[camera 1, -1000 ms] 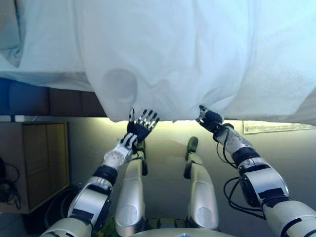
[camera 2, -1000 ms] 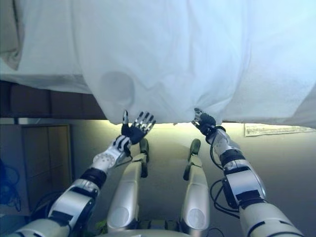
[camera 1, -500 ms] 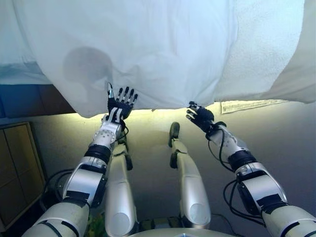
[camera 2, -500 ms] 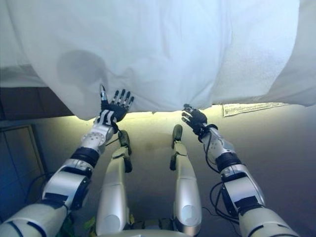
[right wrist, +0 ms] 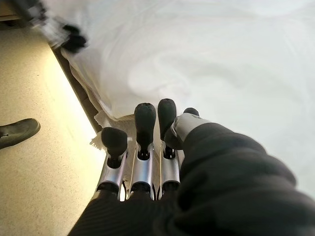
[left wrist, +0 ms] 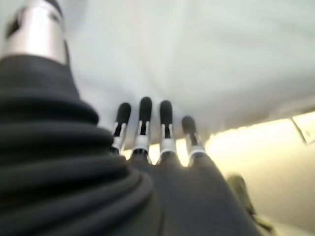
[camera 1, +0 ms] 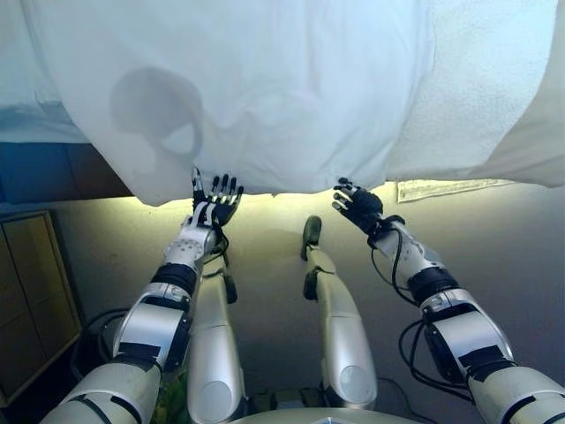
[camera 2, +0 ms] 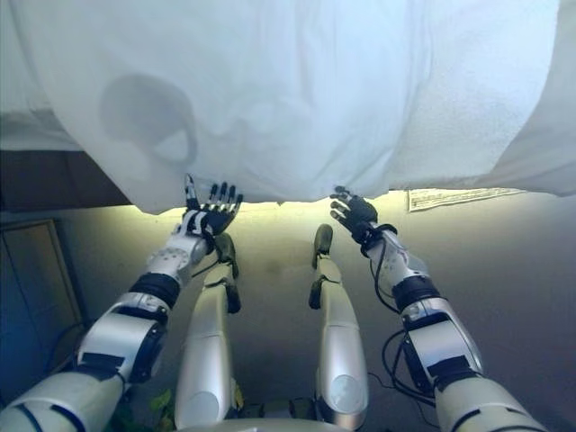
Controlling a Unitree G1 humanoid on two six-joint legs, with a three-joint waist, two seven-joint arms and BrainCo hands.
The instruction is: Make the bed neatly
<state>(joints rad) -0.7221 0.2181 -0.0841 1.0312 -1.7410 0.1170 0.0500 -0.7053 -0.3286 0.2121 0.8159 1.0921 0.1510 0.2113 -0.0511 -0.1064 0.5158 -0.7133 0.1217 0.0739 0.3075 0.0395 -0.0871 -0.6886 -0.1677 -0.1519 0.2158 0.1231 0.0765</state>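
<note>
Where eye views hide it, right hand [right wrist: 142, 147] nearly closed at sheet's hem.

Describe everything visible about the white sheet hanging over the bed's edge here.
The white sheet is plain, smooth cloth with soft folds, draped over the bedside, its hem hanging above the floor. A round grey shadow marks its left part. To its right lies a coarser white blanket. The left hand is open, its straight fingers reaching up to the hem; the right hand is at the hem too, its fingers bent towards the thumb in the wrist view. Neither hand grips the cloth.
</note>
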